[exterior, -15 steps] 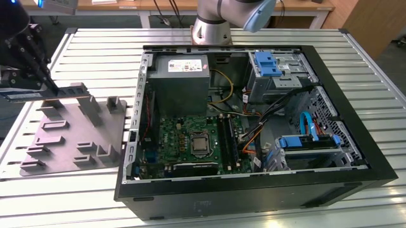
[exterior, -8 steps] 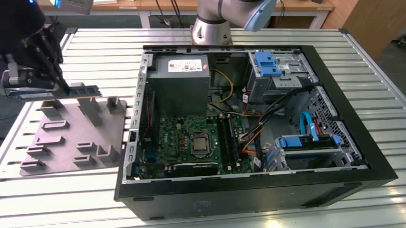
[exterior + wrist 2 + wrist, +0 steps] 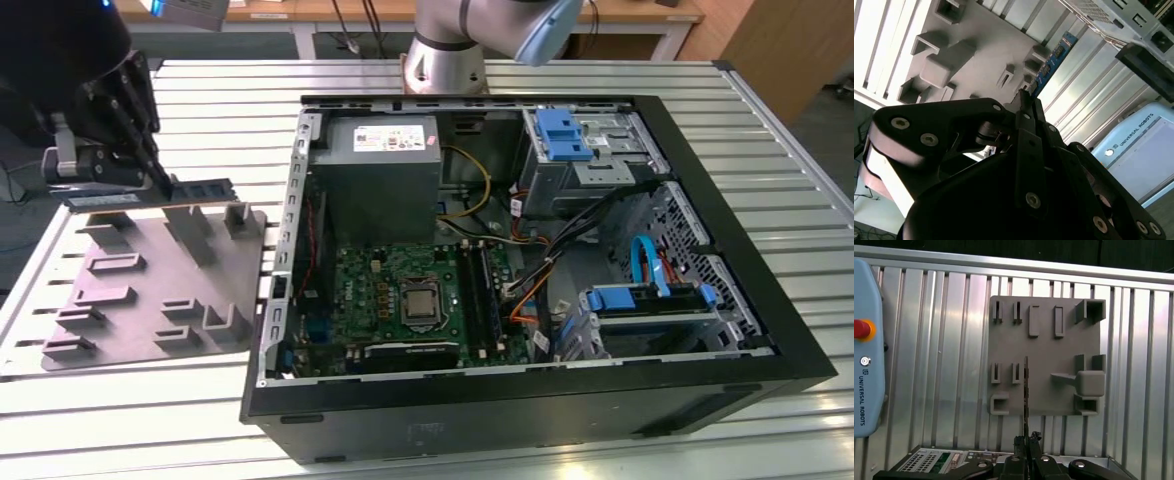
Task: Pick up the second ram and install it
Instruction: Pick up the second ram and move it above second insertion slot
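Observation:
My gripper hangs high over the grey holder plate, at the exterior view's left, shut on the second ram. The slim stick juts out level from the fingers, lifted well above the plate's upright posts. In the first wrist view the ram shows edge-on as a thin dark line running out from the gripper over the plate. In the second wrist view the ram reaches past the gripper. The motherboard's long black slots lie inside the open case.
The open computer case takes up the middle and the exterior view's right, with a power supply, cables and blue drive brackets inside. A teach pendant lies on the ribbed metal table. The arm's base stands behind the case.

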`<state>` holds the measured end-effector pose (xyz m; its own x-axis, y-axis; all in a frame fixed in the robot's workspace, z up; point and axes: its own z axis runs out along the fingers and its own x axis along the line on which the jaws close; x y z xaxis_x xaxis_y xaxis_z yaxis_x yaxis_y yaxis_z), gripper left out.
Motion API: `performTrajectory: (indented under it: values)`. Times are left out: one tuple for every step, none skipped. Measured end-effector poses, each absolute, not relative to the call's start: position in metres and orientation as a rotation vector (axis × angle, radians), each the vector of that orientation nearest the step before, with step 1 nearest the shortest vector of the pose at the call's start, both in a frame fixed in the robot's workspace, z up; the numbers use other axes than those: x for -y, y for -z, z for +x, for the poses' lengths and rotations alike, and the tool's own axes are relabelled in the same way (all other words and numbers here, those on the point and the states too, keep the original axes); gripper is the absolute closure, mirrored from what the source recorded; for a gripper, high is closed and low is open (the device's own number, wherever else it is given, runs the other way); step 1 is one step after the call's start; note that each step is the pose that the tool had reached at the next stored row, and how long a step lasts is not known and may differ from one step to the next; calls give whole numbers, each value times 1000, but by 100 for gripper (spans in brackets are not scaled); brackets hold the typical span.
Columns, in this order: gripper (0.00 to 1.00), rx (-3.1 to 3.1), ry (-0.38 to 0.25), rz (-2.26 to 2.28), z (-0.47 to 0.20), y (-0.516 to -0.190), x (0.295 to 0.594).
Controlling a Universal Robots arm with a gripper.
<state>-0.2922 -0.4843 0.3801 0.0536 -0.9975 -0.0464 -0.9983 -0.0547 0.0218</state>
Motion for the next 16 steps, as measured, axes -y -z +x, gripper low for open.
performTrajectory:
  values:
    - [86, -2149, -76, -2269, -290, -380, 484]
    - [86, -2149, -76, -2269, -287, -380, 484]
    - [86, -2149, -76, -2268, -284, -380, 484]
    - [86, -2149, -76, -2268, -282, -380, 484]
    - [86, -2149, -76, -2268, -279, -380, 484]
    - [86, -2149, -76, -2269, -276, -380, 484]
    - [86, -2149, -76, -2268, -273, -380, 484]
    - [86, -2149, -76, -2268, -270, -380, 484]
    - [86, -2149, -76, -2269, -267, -380, 484]
    - [86, -2149, -76, -2268, -265, -380, 484]
    - [86, -2149, -76, -2268, -262, -380, 484]
    - [86, -2149, -76, -2268, -259, -380, 484]
    - [86, -2149, -76, -2268, -256, -380, 484]
    - [86, -2149, -76, -2269, -254, -380, 484]
    - [86, -2149, -76, -2269, -251, -380, 484]
    - [86, -2149, -76, -2268, -248, -380, 484]
